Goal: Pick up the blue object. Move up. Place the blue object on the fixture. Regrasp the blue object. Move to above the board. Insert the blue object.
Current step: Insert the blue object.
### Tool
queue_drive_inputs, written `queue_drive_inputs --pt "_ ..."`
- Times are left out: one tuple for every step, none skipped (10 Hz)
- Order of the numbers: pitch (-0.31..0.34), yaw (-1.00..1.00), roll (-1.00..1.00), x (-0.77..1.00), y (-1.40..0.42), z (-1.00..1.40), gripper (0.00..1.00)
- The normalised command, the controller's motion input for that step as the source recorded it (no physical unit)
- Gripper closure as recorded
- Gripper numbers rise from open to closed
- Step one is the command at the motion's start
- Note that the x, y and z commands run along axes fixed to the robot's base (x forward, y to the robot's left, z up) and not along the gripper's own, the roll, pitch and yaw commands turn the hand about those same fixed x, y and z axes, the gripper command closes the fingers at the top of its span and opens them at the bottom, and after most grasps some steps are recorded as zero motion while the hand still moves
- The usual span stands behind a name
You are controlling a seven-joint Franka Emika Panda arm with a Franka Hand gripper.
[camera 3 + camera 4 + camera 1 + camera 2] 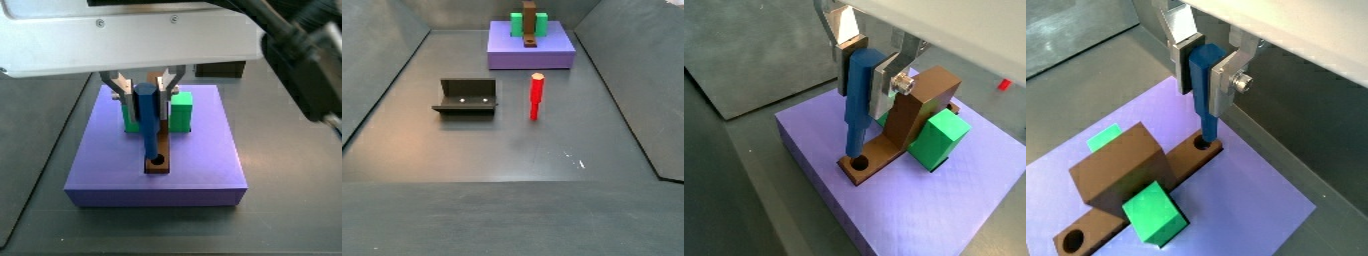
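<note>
My gripper (866, 72) is shut on the blue object (855, 105), a thin upright peg clamped at its upper end between the silver fingers (1224, 72). The peg's lower tip is just above the round hole (1203, 148) at one end of the brown board (1120, 168). Both wrist views show this, and a side view shows the gripper (144, 88) over the board (156, 167) with the peg (146, 125) standing slightly tilted. Green blocks (938, 138) (1153, 212) flank the board's raised middle. The fixture (466, 98) stands far off on the floor.
The board rests on a large purple slab (201, 160) (509, 55) at the far end of the grey floor. A thin red upright stick (536, 96) stands beside the fixture. The board's other end has a second hole (1076, 240). Dark walls ring the floor.
</note>
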Motion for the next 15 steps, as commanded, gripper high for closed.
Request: queue_drive_inputs --pt "0.049 0.02 0.31 0.17 -0.15 -0.01 1.00" --pt "0.031 0.00 0.24 0.17 -0.05 -0.11 1.00" --pt "0.021 0.00 0.17 0.13 0.00 -0.17 1.00" --pt "0.023 0.00 0.14 0.09 0.06 -0.17 1.00" --pt "0.017 0.00 0.11 0.03 0.05 -0.18 1.00" --pt "0.010 0.00 0.06 0.00 0.02 -0.18 1.00" --pt "0.010 0.00 0.03 0.00 0.00 -0.18 1.00" --pt "0.017 0.00 0.00 0.10 0.00 -0.09 1.00" --pt "0.016 0.00 0.01 0.09 0.00 -0.11 1.00" --pt "0.017 0.00 0.00 0.12 0.00 -0.09 1.00" --pt "0.019 0.00 0.01 0.13 -0.04 -0.08 1.00" --pt "0.013 0.00 0.01 0.05 -0.08 -0.12 1.00" --pt "0.001 0.00 0.00 0.00 -0.08 -0.19 1.00" --pt "0.000 0.00 0.00 0.00 -0.04 -0.22 1.00" --pt "0.000 0.00 0.00 0.00 -0.02 -0.24 1.00"
